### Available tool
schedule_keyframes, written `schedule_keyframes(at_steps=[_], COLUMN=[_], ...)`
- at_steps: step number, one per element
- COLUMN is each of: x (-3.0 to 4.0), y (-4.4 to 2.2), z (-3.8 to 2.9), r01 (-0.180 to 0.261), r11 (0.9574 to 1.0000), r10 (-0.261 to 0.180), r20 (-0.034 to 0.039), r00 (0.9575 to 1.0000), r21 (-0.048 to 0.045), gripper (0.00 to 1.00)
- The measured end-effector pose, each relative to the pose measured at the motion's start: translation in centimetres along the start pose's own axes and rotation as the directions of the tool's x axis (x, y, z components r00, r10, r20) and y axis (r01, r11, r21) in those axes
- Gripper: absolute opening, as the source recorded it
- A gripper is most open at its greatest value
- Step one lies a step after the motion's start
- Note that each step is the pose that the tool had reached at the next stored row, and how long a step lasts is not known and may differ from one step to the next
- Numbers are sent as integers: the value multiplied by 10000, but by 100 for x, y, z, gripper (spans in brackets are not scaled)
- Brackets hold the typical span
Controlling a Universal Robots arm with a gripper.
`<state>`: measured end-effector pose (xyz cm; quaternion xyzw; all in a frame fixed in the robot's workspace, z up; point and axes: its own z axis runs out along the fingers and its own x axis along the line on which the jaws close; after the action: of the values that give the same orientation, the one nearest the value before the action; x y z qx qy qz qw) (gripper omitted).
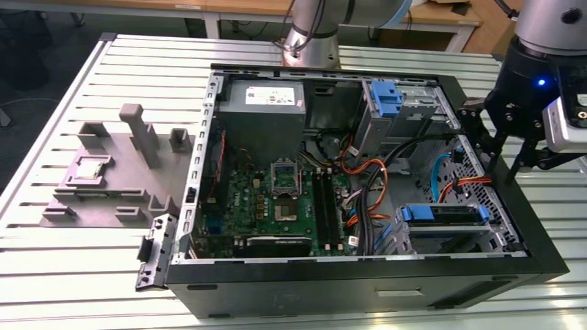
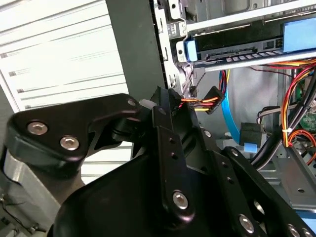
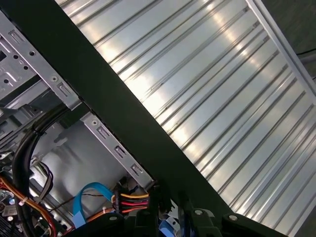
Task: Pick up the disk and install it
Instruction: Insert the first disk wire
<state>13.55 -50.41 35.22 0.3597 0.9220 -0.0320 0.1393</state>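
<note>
The disk (image 1: 442, 214), a flat drive with a blue plastic bracket, lies level in the metal bay at the front corner of the open computer case (image 1: 367, 278), on the exterior view's right. In the second wrist view the disk (image 2: 232, 49) shows end-on in its bay slot. My gripper (image 1: 506, 172) hangs over the case's side wall on the exterior view's right, above and behind the disk and apart from it. Its fingers converge but are partly open, with nothing visibly held. In both wrist views the gripper (image 2: 165, 98) (image 3: 170, 207) is close to a black power plug (image 2: 210, 101) with orange and yellow wires.
A grey power-supply box (image 1: 266, 100) and a silver cage with a blue latch (image 1: 390, 96) fill the case's far side. The green motherboard (image 1: 275, 199) and loose cables (image 1: 367, 185) lie between. A grey fixture (image 1: 119, 172) stands on the slatted table (image 1: 55, 275).
</note>
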Motion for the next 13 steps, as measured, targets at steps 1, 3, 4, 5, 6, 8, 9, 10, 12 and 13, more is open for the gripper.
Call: schedule_keyframes(at_steps=[1, 3, 4, 5, 6, 8, 9, 10, 12, 13], x=[5, 11, 13, 15, 18, 22, 22, 22, 23, 23], y=[-4, -5, -5, -6, -6, -7, -7, -7, -7, -7], z=[5, 22, 29, 37, 45, 59, 60, 60, 62, 62], r01=[19, 64, 93, 120, 146, 197, 211, 212, 214, 217], r11=[10000, 10000, 10000, 9999, 9999, 9998, 9998, 9998, 9998, 9998], r10=[-19, -64, -93, -120, -146, -196, -210, -212, -214, -217], r20=[10, 37, 52, 63, 72, 78, 79, 81, 81, 86], r00=[10000, 10000, 9999, 9999, 9999, 9998, 9997, 9997, 9997, 9997], r21=[-5, -16, -16, -18, -20, -30, -32, -31, -32, -27], gripper=[30, 30, 30, 30, 30, 30, 30, 30, 28, 28])
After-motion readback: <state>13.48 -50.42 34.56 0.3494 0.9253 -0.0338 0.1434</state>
